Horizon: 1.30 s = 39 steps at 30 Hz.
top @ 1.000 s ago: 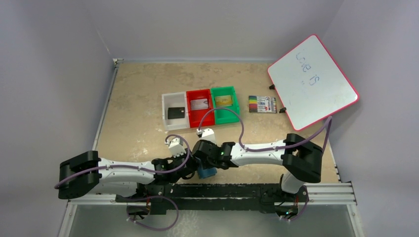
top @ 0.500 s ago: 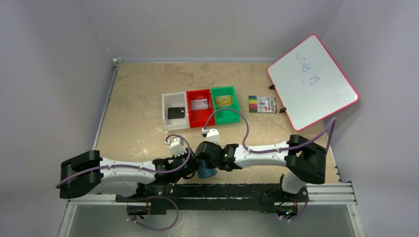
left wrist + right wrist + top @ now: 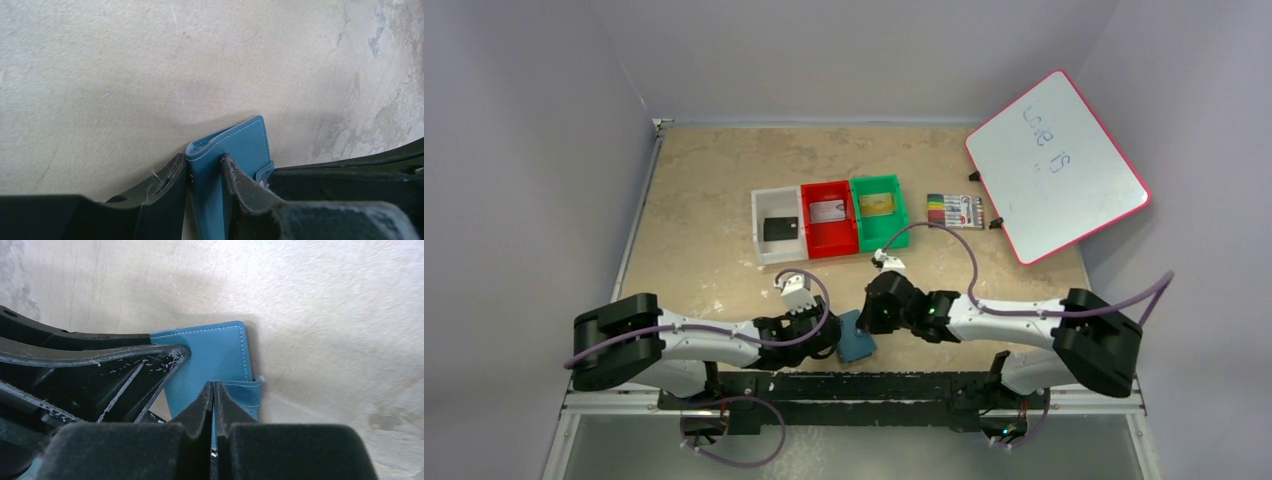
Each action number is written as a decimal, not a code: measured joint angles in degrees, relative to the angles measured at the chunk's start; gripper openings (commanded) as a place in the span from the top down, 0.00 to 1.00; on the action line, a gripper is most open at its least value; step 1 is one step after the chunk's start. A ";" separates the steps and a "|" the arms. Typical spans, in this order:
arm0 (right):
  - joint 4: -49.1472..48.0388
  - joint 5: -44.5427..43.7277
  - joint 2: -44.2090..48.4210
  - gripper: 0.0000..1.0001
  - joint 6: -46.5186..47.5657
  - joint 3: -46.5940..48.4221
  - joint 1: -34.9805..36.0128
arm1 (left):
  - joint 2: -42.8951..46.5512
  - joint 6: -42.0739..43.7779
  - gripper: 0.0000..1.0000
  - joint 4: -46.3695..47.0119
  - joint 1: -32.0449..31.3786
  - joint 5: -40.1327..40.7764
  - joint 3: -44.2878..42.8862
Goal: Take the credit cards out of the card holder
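Teal card holder [image 3: 857,343]: low on the table [image 3: 714,200], close to the arm bases and tilted a little. It sits between your two grippers and its cover is folded shut.

Left gripper [image 3: 204,172]: narrow opening, closed onto the card holder.
- One finger [image 3: 167,187] bears on the folded edge, where a pale clear pocket edge shows.
- The other finger lies across the stitched cover face.
- Part of the cover runs on past that second finger.

Right gripper [image 3: 213,387]: fingers fully together, with no gap between the pads.
- The tips meet right at the root of the snap tab [image 3: 245,392], over the cover's face.
- You cannot tell from the wrist view whether the tab is nipped between them or only touched.
- The left arm's fingers cross the same cover just beside yours.

Cards, all well away from the card holder toward the far side:
- black card [image 3: 781,228] in the white bin [image 3: 774,252]
- silver-grey card [image 3: 827,211] in the red bin [image 3: 808,235]
- gold card [image 3: 877,204] in the green bin [image 3: 884,238]

Neither wrist view shows a card edge at the wallet.

Other items: a pack of markers [image 3: 954,211] just right of the green bin, and a whiteboard [image 3: 1056,165] propped at the far right.
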<state>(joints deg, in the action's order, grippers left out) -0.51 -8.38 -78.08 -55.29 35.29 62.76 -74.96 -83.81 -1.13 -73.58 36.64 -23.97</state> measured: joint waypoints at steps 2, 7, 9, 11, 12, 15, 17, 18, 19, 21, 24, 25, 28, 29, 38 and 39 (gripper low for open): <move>-1.62 1.51 2.56 1.00 0.09 -2.36 -1.75 | -1.84 0.42 0.86 0.17 0.00 0.15 -1.40; -1.73 2.86 5.49 0.88 0.31 -4.83 -3.52 | -5.25 0.92 1.00 0.15 -0.02 0.68 -4.22; -0.22 1.99 5.46 0.73 1.22 -4.07 -3.30 | -5.84 0.98 1.00 -0.02 0.00 0.87 -4.76; 2.21 0.39 5.46 0.62 2.45 -2.56 -2.47 | -5.92 1.09 1.00 -0.20 -0.02 1.03 -4.90; 3.67 -0.50 5.46 0.57 2.84 -1.55 -1.73 | -5.95 1.09 1.00 -0.26 -0.02 1.09 -4.96; 8.02 -3.45 5.11 0.52 3.65 1.60 0.46 | -5.95 1.33 1.00 -0.26 -0.02 1.11 -4.98; 9.75 -4.98 4.48 0.51 3.96 3.02 1.25 | -5.95 1.55 1.00 -0.24 -0.02 1.11 -4.98; 10.32 -5.64 3.89 0.50 4.24 3.50 1.44 | -5.95 1.70 1.00 -0.20 -0.02 1.11 -4.98; 10.67 -5.86 3.32 0.50 4.44 3.80 1.44 | -5.95 1.84 1.00 -0.13 -0.02 1.11 -4.98; 11.34 -6.19 1.44 0.50 4.90 4.37 1.44 | -5.92 1.92 1.00 -0.07 -0.02 1.11 -4.98; 12.00 -6.54 -1.99 0.48 5.35 5.20 1.75 | -5.79 1.92 1.00 -0.07 -0.02 1.11 -4.96; 12.09 -6.67 -3.02 0.48 5.51 5.51 1.88 | -5.70 1.95 1.00 -0.04 -0.02 1.11 -4.94; 13.11 -7.23 -6.14 0.55 6.01 7.72 2.58 | -5.25 1.95 1.00 -0.11 -0.02 1.16 -4.46; 13.79 -7.54 -6.93 0.61 6.08 8.70 2.84 | -4.87 1.97 1.00 -0.17 0.00 1.25 -4.22; 18.73 -11.56 -9.11 0.87 3.21 12.41 3.58 | -3.80 1.84 1.00 -1.11 0.00 1.86 -3.54; 18.38 -11.45 -8.85 0.87 2.86 11.98 3.41 | -3.69 1.84 1.00 -1.09 0.00 1.84 -3.45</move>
<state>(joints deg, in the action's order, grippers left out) 17.87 -19.84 -86.94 -52.42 47.27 66.17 -78.65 -81.97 -2.22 -73.58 38.48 -27.42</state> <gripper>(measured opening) 0.169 0.260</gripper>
